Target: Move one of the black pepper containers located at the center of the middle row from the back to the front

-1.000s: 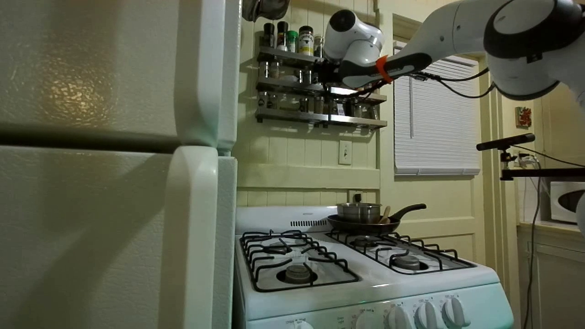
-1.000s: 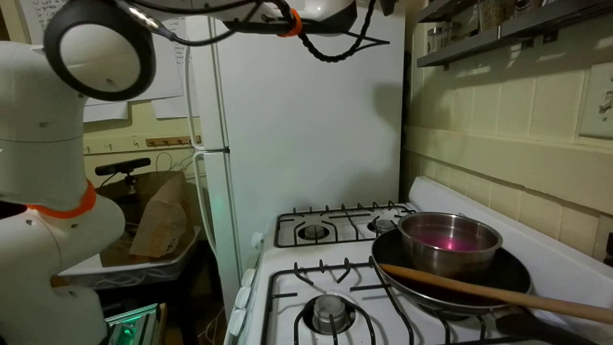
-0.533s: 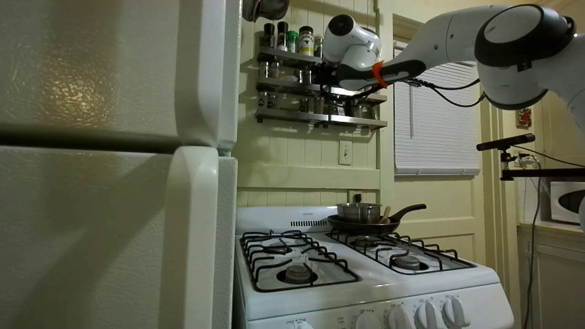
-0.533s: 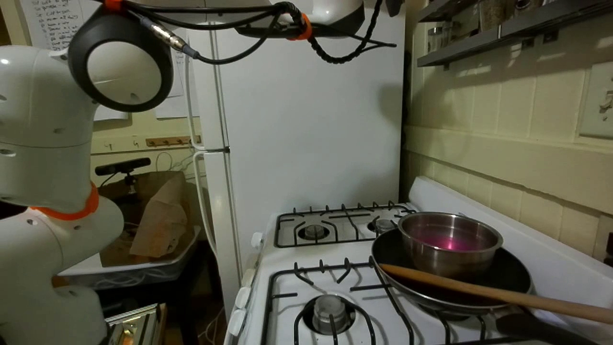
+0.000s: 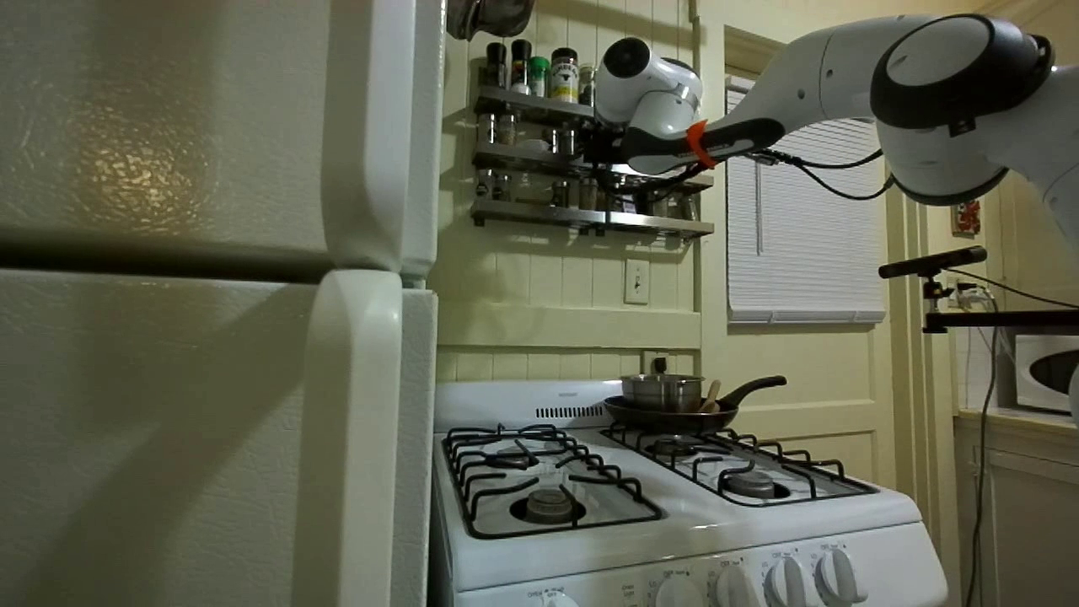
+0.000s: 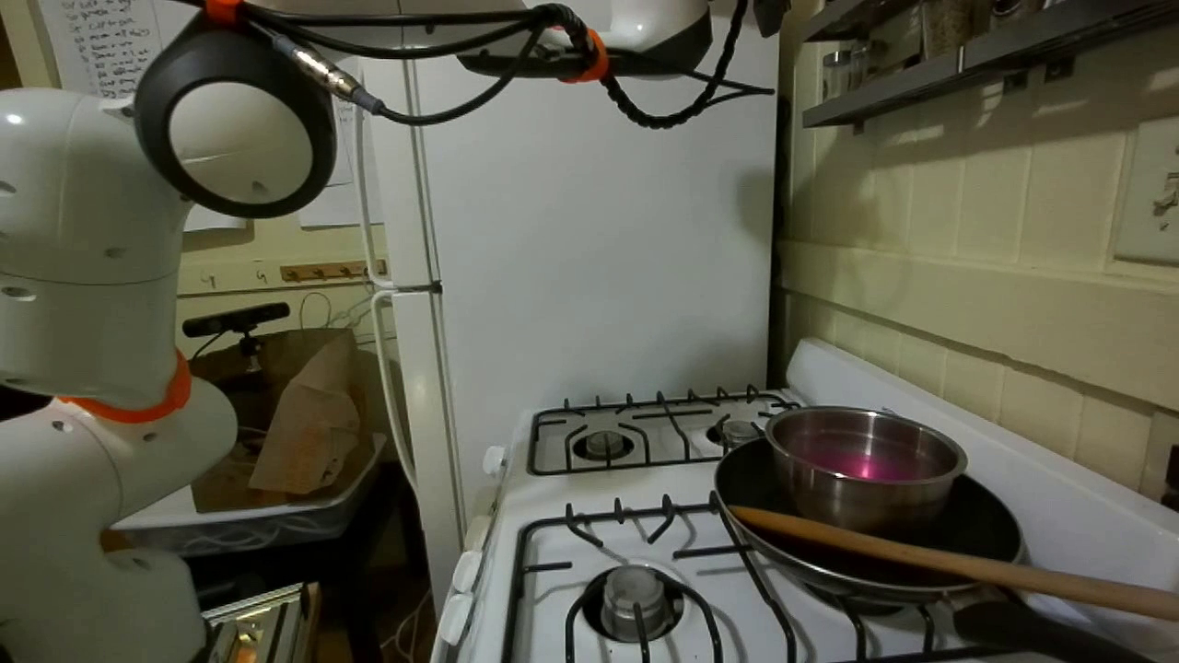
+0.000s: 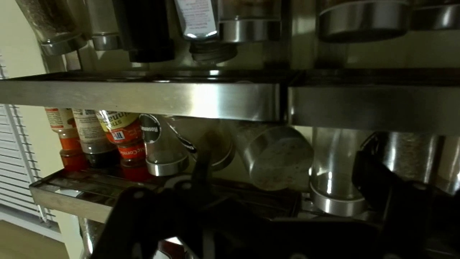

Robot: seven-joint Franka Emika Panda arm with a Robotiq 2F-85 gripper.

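Note:
The wrist view stands upside down. The middle row's metal rail (image 7: 143, 97) crosses it, and the rail also shows in an exterior view (image 5: 531, 158). My gripper (image 7: 282, 158) is open at that row, fingers apart. Between the fingers are a jar leaning forward with its silver lid (image 7: 278, 162) toward the camera and an upright clear jar (image 7: 336, 169) with a silver lid. One finger overlaps a jar with dark speckled contents (image 7: 409, 154). No black pepper label is readable. In an exterior view the hand (image 5: 600, 143) hides the rack's centre.
A rosemary jar (image 7: 151, 127) and a cinnamon jar (image 7: 120, 122) stand in the same row. The top tier's rail (image 7: 75, 207) lies close above the gripper. Lower-row containers (image 7: 143, 32) lie below. The stove (image 5: 590, 539), pot (image 6: 866, 460) and fridge (image 6: 599, 230) are nearby.
The arm has shifted slightly toward the rack's left side in an exterior view, and the hand has come down a little. The elbow is lower. The stove things have not moved.

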